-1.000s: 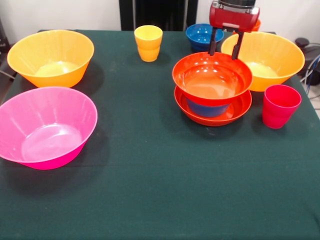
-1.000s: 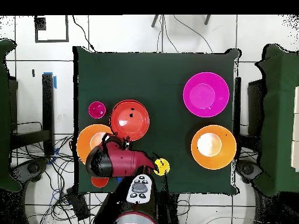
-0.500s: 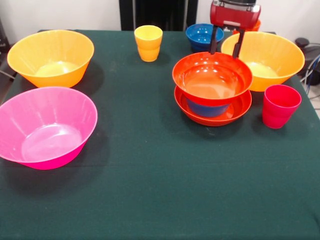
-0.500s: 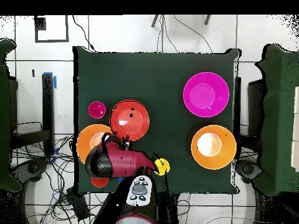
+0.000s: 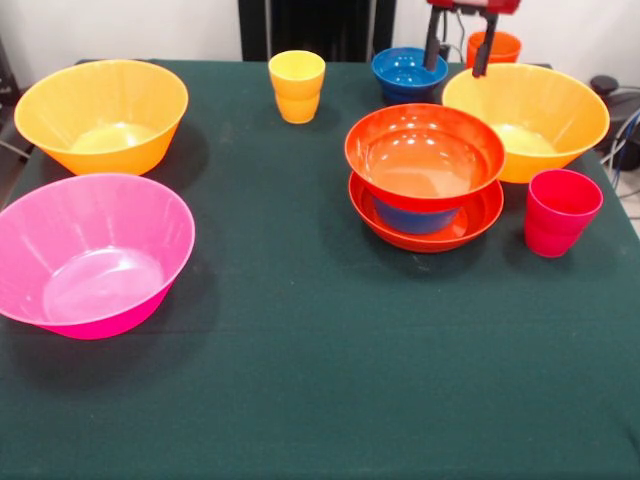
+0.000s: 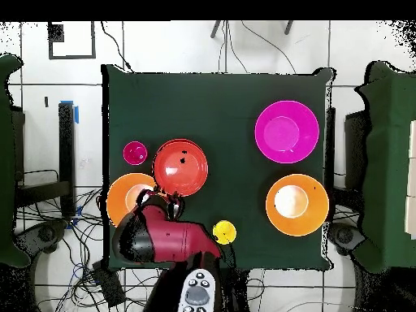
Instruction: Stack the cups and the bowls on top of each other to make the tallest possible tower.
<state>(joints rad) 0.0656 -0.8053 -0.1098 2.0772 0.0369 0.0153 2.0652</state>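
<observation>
At the top edge of the front view the gripper (image 5: 452,56) hangs empty with its two fingers spread apart, above the gap between the blue bowl (image 5: 407,72) and the large orange-yellow bowl (image 5: 526,120). From it, the tower (image 5: 425,177) lies at about 6 o'clock: a red-orange bowl on a small blue one in a shallow red-orange bowl. I judge the orange-yellow bowl, at 4 o'clock, the nearest piece to add.

So the count on the table: three cups, one yellow (image 5: 296,85), one orange (image 5: 493,46), one red-pink (image 5: 559,211). Seven bowls total: two big orange-yellow ones (image 5: 101,114) (image 5: 527,118), one big pink (image 5: 90,253), two red-orange (image 5: 424,155) (image 5: 480,220) and two small blue (image 5: 406,72) (image 5: 412,218).
</observation>
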